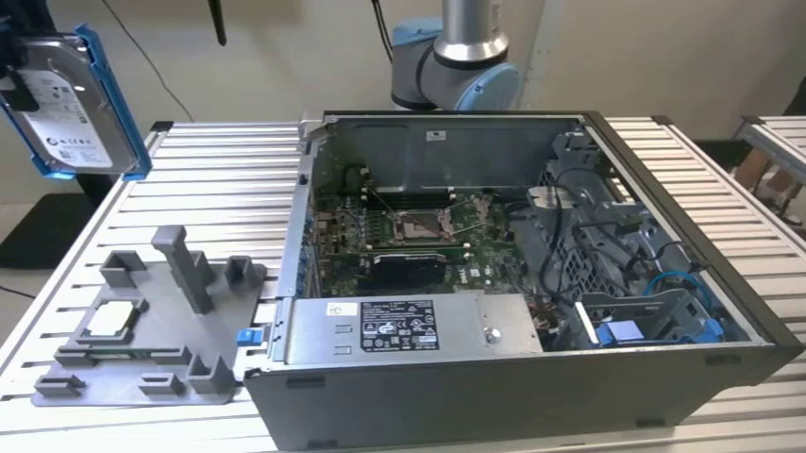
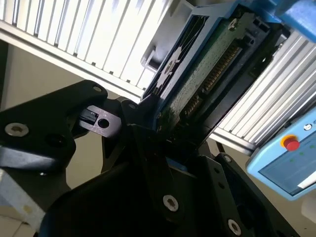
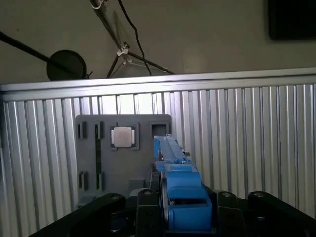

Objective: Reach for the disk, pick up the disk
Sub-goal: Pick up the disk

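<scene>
The disk, a silver drive with a white label in a blue bracket, hangs upright in the air at the exterior view's far left, above the far corner of the slatted table. My gripper is shut on it from the side away from the table. In the second wrist view the black fingers clamp the disk, whose green circuit-board underside shows. The first wrist view looks along the blue bracket edge of the disk, held in my gripper above the table.
An open computer case fills the table's middle and right, with a blue bracket inside. A grey fixture plate holding a small square chip lies at front left. The arm's base stands behind. A pendant lies off the table.
</scene>
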Robot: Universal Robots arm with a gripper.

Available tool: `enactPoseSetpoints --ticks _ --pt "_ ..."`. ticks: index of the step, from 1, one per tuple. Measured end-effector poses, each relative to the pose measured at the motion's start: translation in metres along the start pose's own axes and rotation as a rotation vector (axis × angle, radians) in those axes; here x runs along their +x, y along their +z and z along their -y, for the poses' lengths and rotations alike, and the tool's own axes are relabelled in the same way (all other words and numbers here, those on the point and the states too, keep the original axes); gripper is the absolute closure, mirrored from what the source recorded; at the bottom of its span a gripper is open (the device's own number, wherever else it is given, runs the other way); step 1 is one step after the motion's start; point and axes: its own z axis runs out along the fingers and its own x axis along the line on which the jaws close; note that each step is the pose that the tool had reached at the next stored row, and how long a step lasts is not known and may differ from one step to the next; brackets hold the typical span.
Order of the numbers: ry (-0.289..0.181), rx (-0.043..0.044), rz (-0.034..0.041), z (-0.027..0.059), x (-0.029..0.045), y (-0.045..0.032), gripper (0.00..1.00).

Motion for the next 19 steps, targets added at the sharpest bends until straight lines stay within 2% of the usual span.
enactPoseSetpoints --ticks 14,19 --pt "-0.011 0.0003 -0.0002 -0.0006 -0.001 -0.0251 1.0" --pt "-0.012 0.0103 0.0005 -0.0008 -0.0014 -0.0327 1.0"
